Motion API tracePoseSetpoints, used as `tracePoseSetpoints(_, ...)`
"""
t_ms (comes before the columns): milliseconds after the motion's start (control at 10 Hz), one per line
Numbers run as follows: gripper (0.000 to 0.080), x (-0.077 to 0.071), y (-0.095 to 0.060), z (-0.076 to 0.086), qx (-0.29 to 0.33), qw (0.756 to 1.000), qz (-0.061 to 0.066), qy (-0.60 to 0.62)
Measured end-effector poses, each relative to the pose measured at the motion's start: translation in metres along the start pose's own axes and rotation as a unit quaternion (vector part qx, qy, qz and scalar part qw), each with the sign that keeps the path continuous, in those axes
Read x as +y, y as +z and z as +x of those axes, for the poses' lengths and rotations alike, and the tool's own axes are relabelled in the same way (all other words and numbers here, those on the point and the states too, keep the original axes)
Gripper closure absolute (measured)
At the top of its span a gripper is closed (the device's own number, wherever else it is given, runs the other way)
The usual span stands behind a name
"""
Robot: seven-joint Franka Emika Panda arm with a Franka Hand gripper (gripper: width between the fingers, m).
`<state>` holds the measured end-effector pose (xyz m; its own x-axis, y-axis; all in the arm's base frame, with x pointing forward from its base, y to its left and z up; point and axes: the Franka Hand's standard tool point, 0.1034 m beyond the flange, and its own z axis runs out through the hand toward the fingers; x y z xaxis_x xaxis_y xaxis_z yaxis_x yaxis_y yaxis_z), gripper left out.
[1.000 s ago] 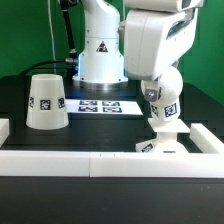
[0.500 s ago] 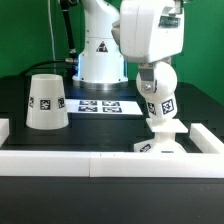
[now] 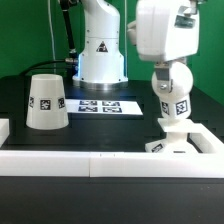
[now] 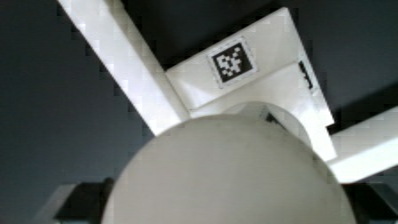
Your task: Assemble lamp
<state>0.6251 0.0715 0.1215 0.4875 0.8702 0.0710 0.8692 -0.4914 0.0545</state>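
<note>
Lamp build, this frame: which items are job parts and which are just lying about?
Job:
- bulb, held in the gripper
- base
- shade

Not job:
- marker board
- robot pedestal
- white rails

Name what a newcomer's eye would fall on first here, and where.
The big white arm looms at the exterior view's right, over the bulb standing on the base by the white wall. The shade sits alone, wide end down, at that view's left.
</note>
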Motion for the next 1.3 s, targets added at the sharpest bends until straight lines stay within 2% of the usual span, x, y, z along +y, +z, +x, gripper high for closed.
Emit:
tracePoseSetpoints(300,0.0222,-0.007,0.0,0.011,0.004,1.0,-0.002,0.013)
tracePoseSetpoints(500,0.0222,-0.008,0.001,0.017,0.011,1.0,-0.009,0.02)
tracePoseSetpoints(1100,0.022,-0.007,0.0,0.02,0.016,0.998,-0.014,0.061)
tracePoseSetpoints(1300,0.022,-0.007,0.0,0.02,0.017,0.993,-0.013,0.114)
